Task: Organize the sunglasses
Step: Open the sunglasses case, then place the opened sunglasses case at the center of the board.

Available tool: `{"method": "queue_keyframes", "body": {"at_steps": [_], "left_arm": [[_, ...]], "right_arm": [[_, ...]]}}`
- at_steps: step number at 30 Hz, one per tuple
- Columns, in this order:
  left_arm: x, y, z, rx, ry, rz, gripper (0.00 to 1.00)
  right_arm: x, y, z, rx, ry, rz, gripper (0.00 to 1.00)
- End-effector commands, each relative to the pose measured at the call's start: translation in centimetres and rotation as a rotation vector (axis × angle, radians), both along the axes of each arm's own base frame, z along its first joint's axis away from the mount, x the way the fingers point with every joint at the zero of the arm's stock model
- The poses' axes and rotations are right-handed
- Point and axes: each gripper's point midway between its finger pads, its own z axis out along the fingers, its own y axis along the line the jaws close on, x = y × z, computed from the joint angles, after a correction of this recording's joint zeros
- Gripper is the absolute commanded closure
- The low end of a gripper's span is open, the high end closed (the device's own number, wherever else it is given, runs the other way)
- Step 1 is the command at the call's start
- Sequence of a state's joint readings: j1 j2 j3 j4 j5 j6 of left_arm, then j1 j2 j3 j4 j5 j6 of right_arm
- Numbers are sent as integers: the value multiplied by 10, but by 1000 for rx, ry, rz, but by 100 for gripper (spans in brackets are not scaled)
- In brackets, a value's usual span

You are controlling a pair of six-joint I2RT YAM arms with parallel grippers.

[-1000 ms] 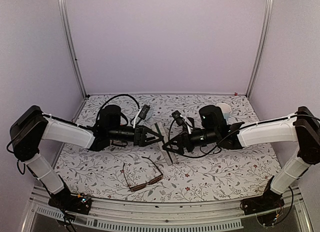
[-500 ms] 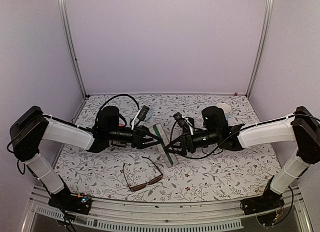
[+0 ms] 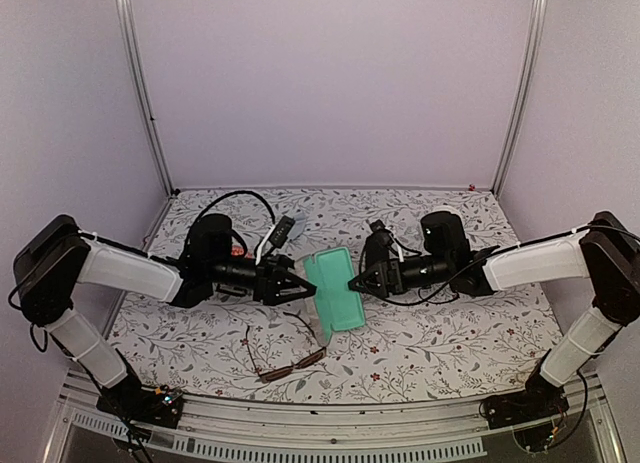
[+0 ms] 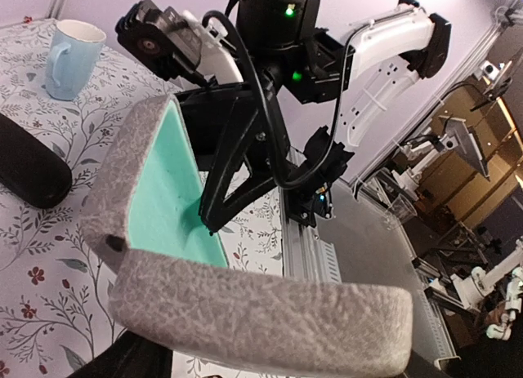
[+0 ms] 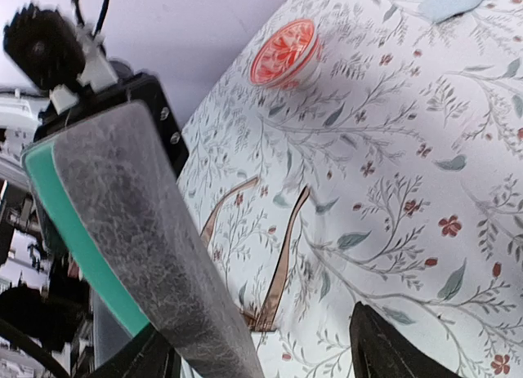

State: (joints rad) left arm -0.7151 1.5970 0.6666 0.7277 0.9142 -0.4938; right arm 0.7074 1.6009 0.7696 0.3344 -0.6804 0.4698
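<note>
Top external: gripping grey case (image 3: 335,295) at its left edge with left gripper (image 3: 297,283), propping lid (image 4: 176,182) open with wide-spread right gripper (image 3: 352,282). Yet to pack brown sunglasses (image 3: 285,353), loose at near centre; round red-pink item farther left.

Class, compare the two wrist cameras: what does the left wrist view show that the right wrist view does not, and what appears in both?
Left wrist view only: the black oval case and the right gripper, one finger against the teal lining of the open lid. Right wrist view only: the brown sunglasses lying on the floral tablecloth, with a round red-pink item beyond them, too unclear to identify. Both: the grey case, open, and that tablecloth.
</note>
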Motion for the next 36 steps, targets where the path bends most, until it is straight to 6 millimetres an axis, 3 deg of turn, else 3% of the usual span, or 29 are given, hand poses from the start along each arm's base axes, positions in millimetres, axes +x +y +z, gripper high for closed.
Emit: {"method": "queue_keyframes", "body": {"at_steps": [1,8,14,22,27,31,36], "left_arm": [[-36,2,35,-102,-112,-166,100],[1,-9,15,-17,-28,-11,100],[12,-14,19,-65,29,33,100],[13,-16,24,-123,70,33,100],[15,-17,19,-123,89,42,100],[17,-17,14,-126,102,50,99],[19,-18,5,-115,116,58,80]], "right_arm": [[23,-20,-11,-49,17,-131,30],[0,-13,28,49,-99,-19,30],[-16,-3,28,26,-147,31,33],[-12,-3,10,-24,-140,19,55],[-11,-2,12,-23,-151,20,71],[-8,-6,17,-36,-171,-3,78],[1,-17,21,-89,-185,-50,92]]}}
